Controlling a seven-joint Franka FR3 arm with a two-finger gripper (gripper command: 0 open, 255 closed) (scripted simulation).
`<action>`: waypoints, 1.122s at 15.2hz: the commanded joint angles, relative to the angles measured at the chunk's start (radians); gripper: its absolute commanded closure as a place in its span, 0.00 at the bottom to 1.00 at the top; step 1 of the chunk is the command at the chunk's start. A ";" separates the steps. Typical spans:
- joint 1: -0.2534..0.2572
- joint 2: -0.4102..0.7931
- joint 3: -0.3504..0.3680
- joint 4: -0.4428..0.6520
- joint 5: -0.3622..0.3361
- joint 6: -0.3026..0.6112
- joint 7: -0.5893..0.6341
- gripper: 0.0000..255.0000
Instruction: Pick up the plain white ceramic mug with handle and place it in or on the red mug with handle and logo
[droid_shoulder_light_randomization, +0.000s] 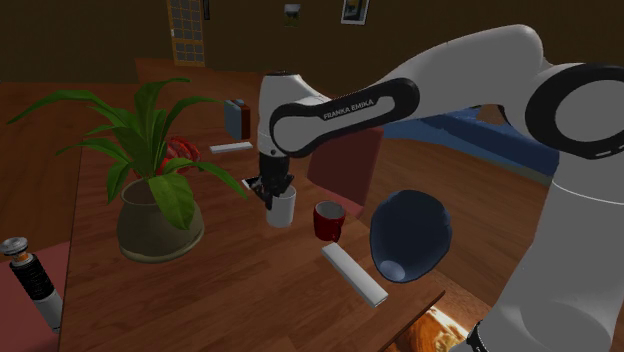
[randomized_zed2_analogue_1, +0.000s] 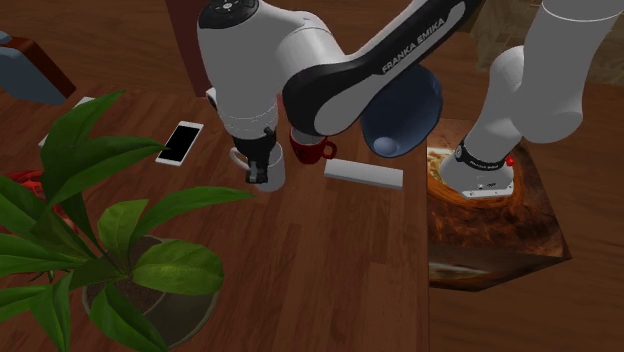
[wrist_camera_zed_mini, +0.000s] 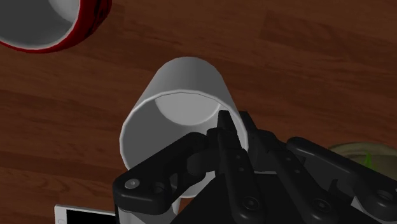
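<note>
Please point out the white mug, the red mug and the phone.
white mug (droid_shoulder_light_randomization: 284, 211): shoulder view, its outer wall.
red mug (droid_shoulder_light_randomization: 328, 224): shoulder view, its side wall.
phone (randomized_zed2_analogue_1: 180, 143): second exterior view, its dark screen.

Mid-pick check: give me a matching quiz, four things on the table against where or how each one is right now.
Things:
1. white mug
2. red mug
3. smartphone
4. dark blue bowl

Places or states:
A. lying flat, screen up, near the potted plant
B. its wall clasped by the gripper
C. upright, beside the white mug but apart from it
D. by the white bar, closest to the stand

Pairs: 1-B, 2-C, 3-A, 4-D
</note>
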 joint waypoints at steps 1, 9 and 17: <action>-0.001 -0.014 0.001 0.010 0.006 -0.023 -0.004 1.00; -0.003 -0.042 0.004 0.083 0.018 -0.123 -0.013 1.00; -0.003 -0.057 0.006 0.172 0.025 -0.226 -0.019 1.00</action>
